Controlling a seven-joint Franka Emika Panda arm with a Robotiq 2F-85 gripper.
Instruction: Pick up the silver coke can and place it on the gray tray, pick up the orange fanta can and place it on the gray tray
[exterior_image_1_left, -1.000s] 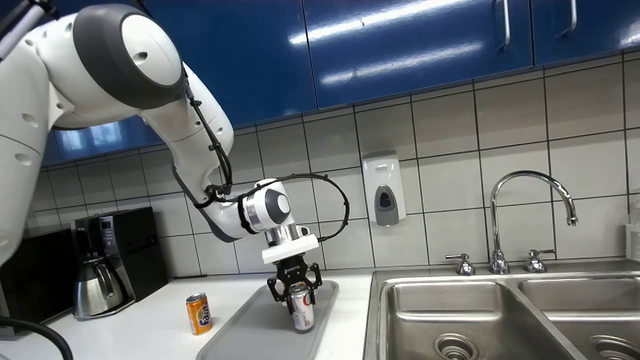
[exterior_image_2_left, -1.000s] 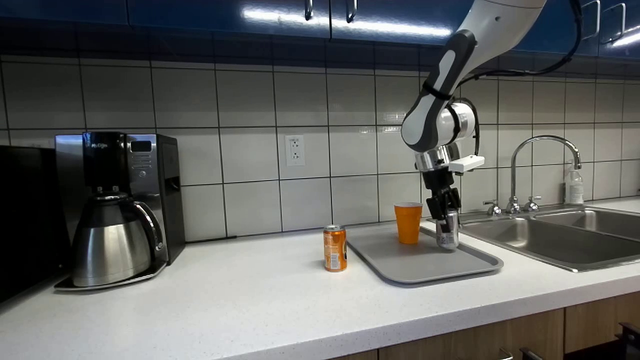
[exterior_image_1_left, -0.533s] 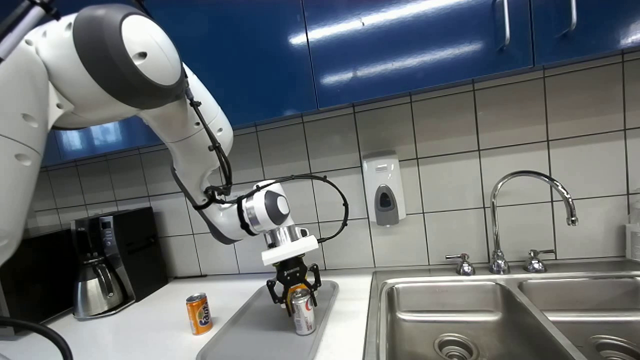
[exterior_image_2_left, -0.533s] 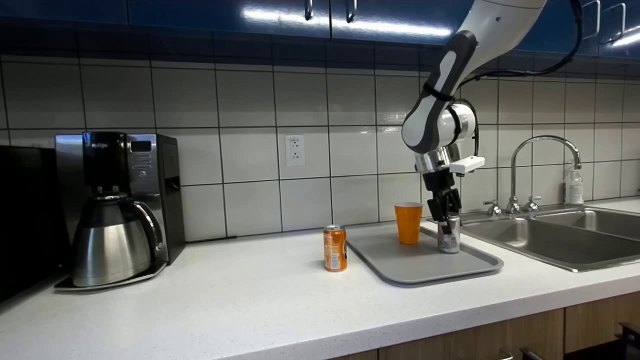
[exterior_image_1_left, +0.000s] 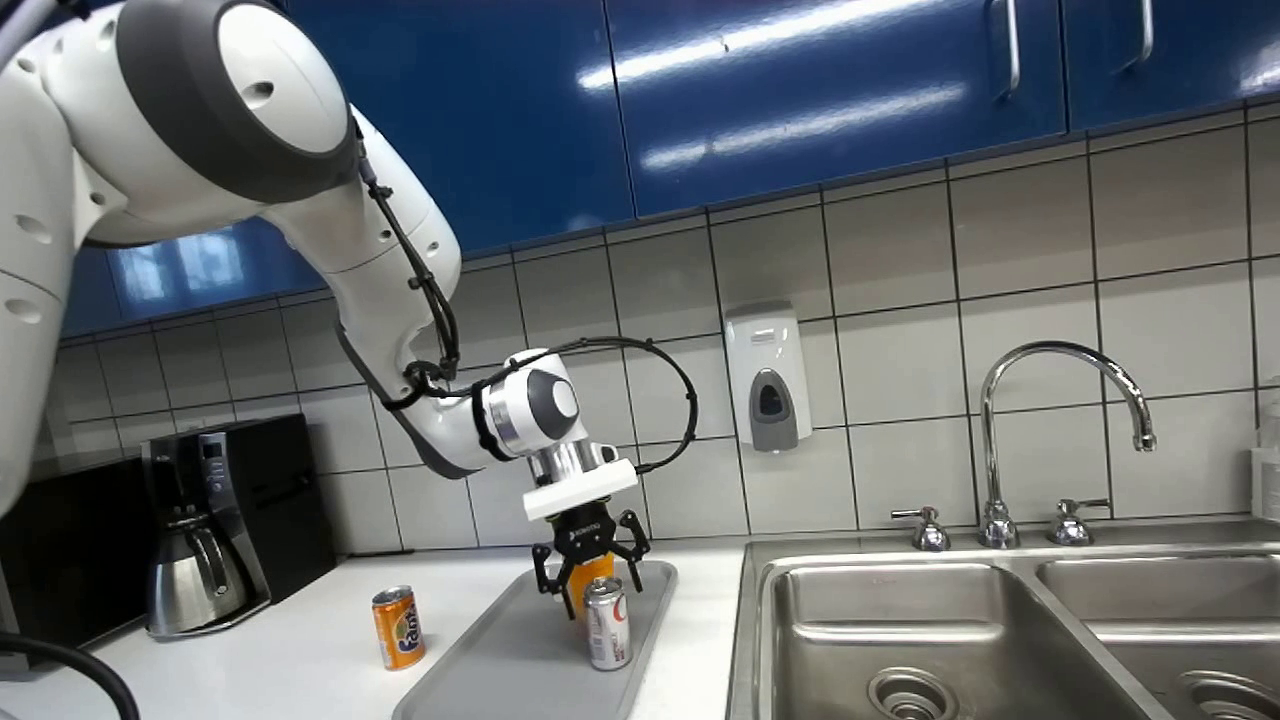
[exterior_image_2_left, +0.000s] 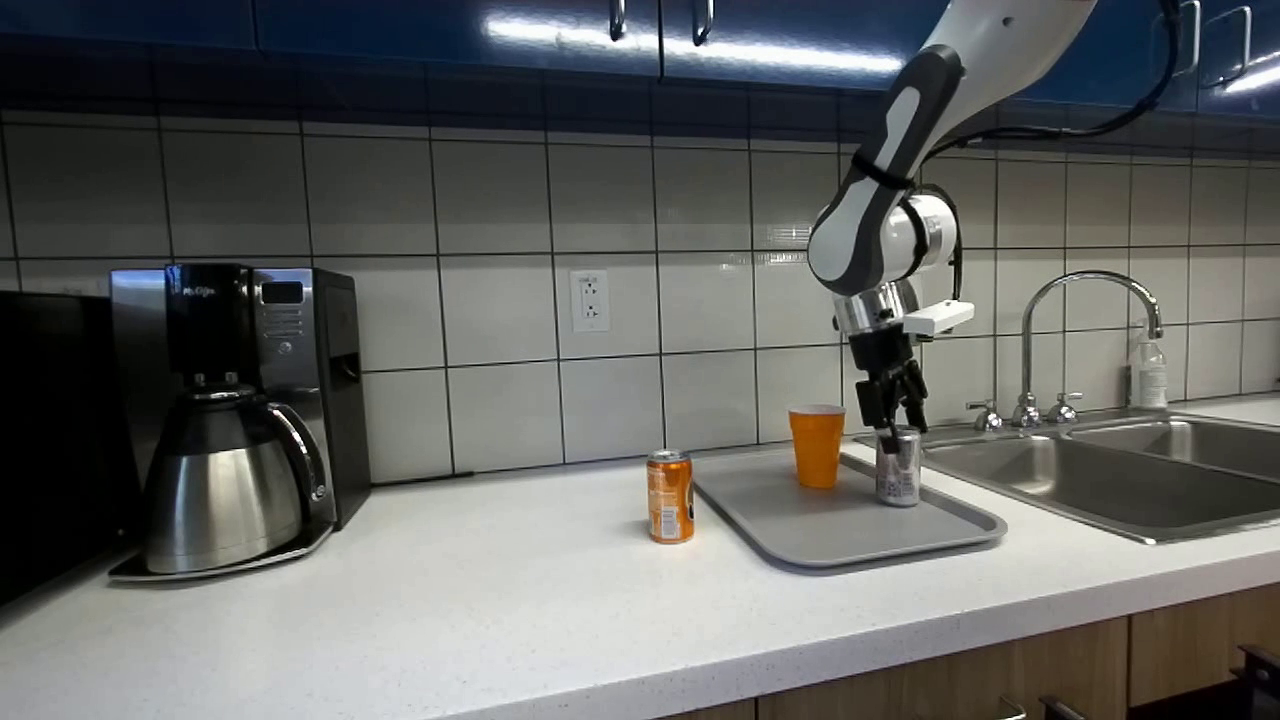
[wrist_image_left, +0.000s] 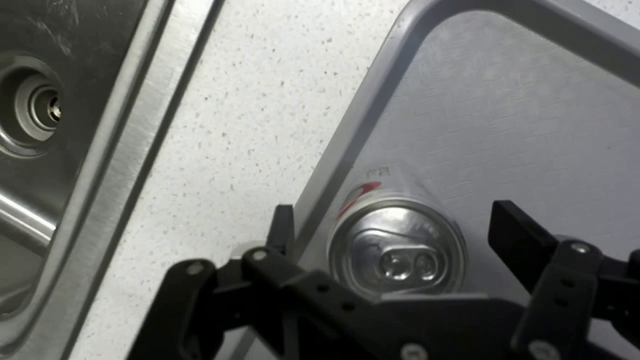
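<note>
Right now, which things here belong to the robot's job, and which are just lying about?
For the job: gray tray; silver Coke can, standing on it; orange Fanta can, on the counter; open claw.

Just lying about: orange cup, also on the tray; coffee maker; bottle by the sink.

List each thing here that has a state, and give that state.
Jaws: open, not gripping
Gray tray: flat on counter
Silver coke can: upright on tray, ungripped
Orange fanta can: upright on counter, off the tray
Orange cup: upright on tray
Carafe: seated in coffee maker
Faucet: no water running
Blue cabinet doors: shut
</note>
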